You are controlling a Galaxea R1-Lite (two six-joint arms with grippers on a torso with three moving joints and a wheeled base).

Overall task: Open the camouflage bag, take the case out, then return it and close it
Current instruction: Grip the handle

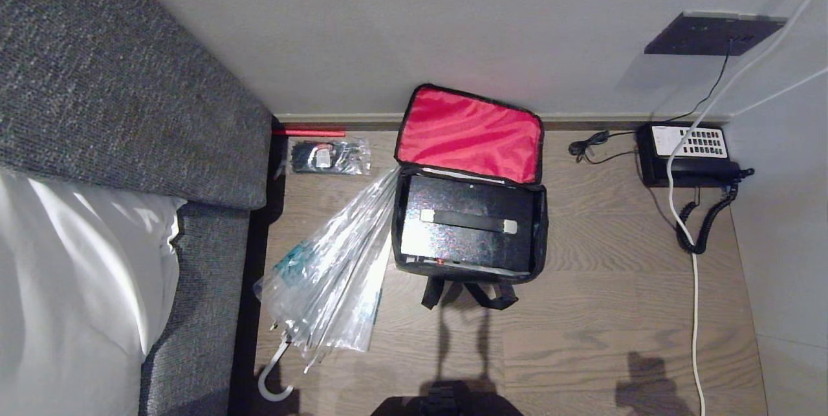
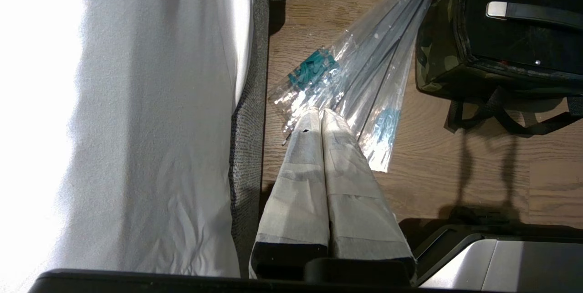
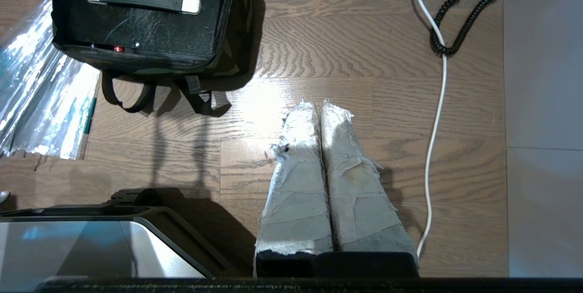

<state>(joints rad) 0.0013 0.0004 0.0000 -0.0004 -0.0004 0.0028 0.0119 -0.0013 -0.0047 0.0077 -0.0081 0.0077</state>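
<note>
- Lying on the wooden floor (image 1: 614,312) against the wall: the camouflage bag (image 1: 542,222), lid flap thrown back so its red lining (image 1: 469,134) faces up; zipper edging black, two black straps (image 1: 469,293) trailing from the near side.
- Contents: the case (image 1: 466,244), flat, glossy black, seated inside the bag and filling most of the opening. Black handle (image 1: 467,220) on pale end mounts runs across its top face; a small red latch (image 3: 119,48) shows at its near edge.
- Neighbours: clear plastic umbrella (image 1: 336,273) just beside the bag on the robot's left, its ribs touching or nearly touching the bag's corner, hard to tell which; telephone (image 1: 689,154) well apart on the right, with a white cable (image 1: 695,299) running down the floor.
- Left gripper (image 2: 321,111): taped fingers pressed together, holding nothing, hanging above the umbrella.
- Right gripper (image 3: 319,104): fingers likewise closed and empty, over bare floor near the straps.
- Step in hand, judged: bag reads as open, case not yet lifted out. A good removal would open one claw, bring it over the handle's middle, pinch across it, and lift straight up so the case clears the soft walls without dragging the bag; steadying the rim with the other arm would likely help.
</note>
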